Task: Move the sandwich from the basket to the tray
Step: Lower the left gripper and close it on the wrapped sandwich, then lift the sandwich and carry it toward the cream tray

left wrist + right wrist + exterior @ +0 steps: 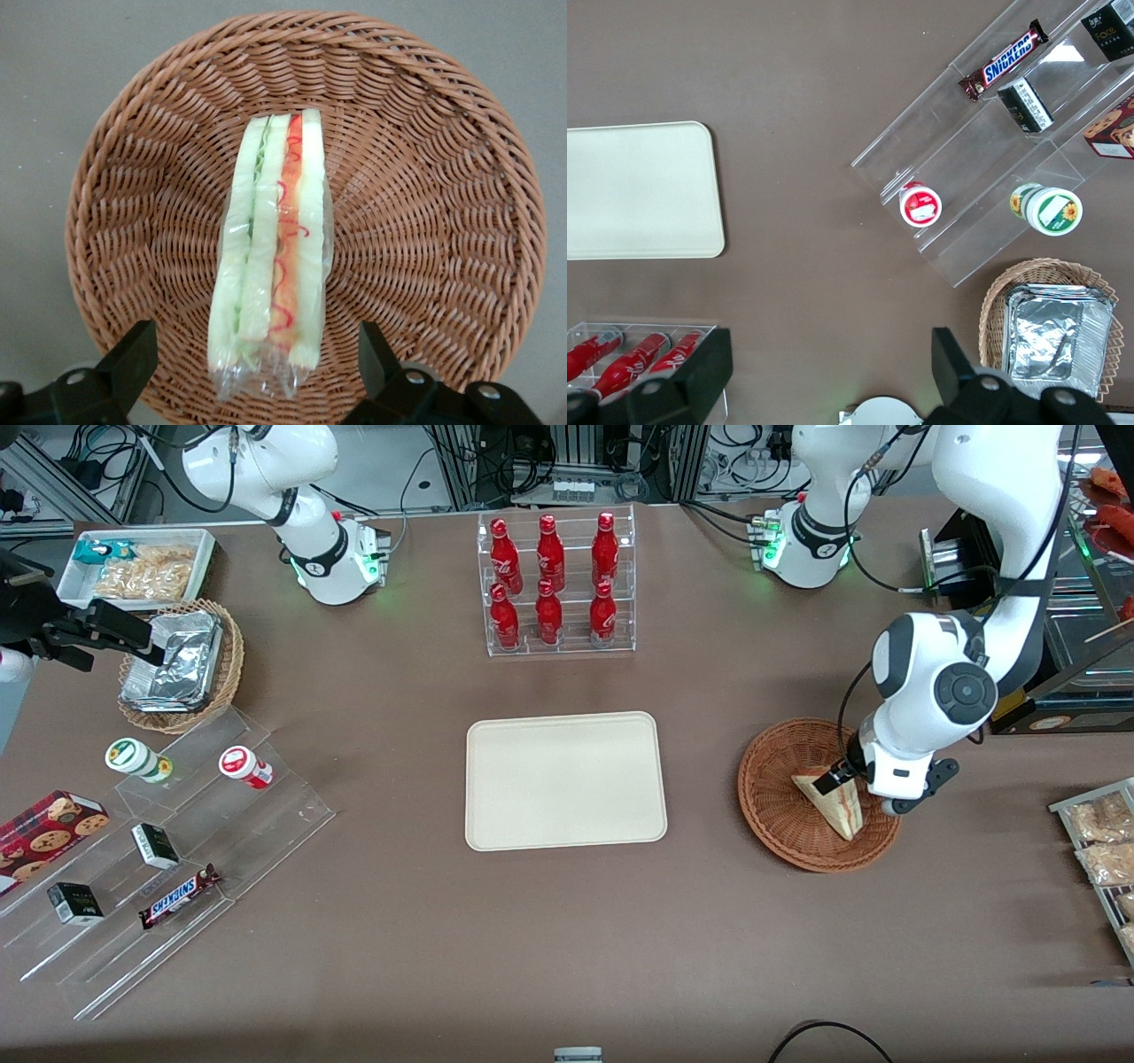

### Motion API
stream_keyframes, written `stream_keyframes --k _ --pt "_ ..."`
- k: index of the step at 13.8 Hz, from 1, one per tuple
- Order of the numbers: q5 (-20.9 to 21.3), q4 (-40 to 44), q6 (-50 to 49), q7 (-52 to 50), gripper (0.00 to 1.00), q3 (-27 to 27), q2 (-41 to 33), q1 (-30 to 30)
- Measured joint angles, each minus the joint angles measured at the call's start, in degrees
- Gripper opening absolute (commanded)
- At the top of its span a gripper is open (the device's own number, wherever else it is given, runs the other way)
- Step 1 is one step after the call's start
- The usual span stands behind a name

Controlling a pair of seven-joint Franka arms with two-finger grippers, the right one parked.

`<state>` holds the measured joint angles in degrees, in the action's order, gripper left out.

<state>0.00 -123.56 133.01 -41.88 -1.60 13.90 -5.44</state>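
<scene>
Front view: gripper (843, 777) over sandwich (833, 801) in basket (773, 806), near tray (565, 779).

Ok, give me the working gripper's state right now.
Gripper: open, over the basket, fingers on either side of the sandwich, not closed on it.

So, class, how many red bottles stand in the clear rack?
6: in the clear rack, three red bottles on the upper tier, three lower, nearer the camera. The gripper hangs open over the sandwich.
</scene>
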Motion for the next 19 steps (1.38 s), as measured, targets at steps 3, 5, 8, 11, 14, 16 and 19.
stream_keyframes --k 3,5,8,11,14,16,19 --pt "0.0 1.9 0.0 0.0 0.67 0.0 3.2 0.0" --pt "0.0 2.3 0.0 -0.2 0.14 0.0 4.1 0.0" --pt "0.0 2.5 0.0 -0.2 0.08 0.0 4.2 0.0" --pt "0.0 3.4 -0.6 -0.2 0.08 0.0 4.2 0.0" --pt "0.0 6.7 -7.0 -0.1 0.08 0.0 4.2 0.0" --pt "0.0 9.9 -12.7 0.4 0.08 -0.1 4.0 -0.2" --pt "0.0 14.5 -20.5 2.9 0.08 -0.2 3.7 -1.9"
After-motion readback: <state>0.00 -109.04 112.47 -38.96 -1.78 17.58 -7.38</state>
